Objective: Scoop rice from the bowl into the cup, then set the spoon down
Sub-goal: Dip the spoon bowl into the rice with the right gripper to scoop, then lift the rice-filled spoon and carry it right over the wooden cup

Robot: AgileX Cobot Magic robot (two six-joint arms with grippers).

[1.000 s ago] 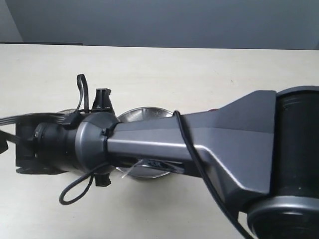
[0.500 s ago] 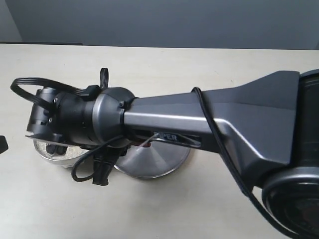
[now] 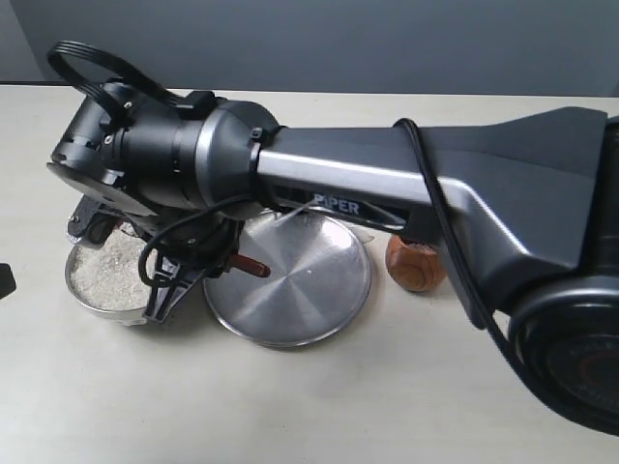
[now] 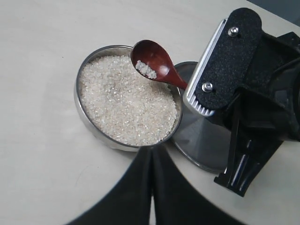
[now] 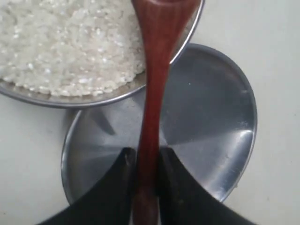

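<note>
The steel bowl (image 3: 73, 286) of white rice (image 3: 104, 271) stands at the left. My right gripper (image 3: 193, 273) reaches across and hangs just above its near right rim, shut on the spoon's handle (image 5: 152, 93). In the left wrist view the spoon (image 4: 154, 63) hovers over the bowl's rim (image 4: 80, 115), holding a few grains above the rice (image 4: 124, 103). In the exterior view only the handle end (image 3: 250, 265) shows. The wooden cup (image 3: 416, 263) stands right of the plate, half hidden by the arm. My left gripper (image 4: 151, 151) is shut and empty, close by the bowl.
A wide flat steel plate (image 3: 300, 300) lies between bowl and cup, touching the bowl; it shows under the spoon handle in the right wrist view as the plate (image 5: 211, 131). The right arm's long grey link (image 3: 406, 203) spans the scene. Bare table lies in front.
The right arm's wrist has swung away from over the bowl and plate, uncovering the rice, the plate and the cup. The spoon has come up out of the rice.
</note>
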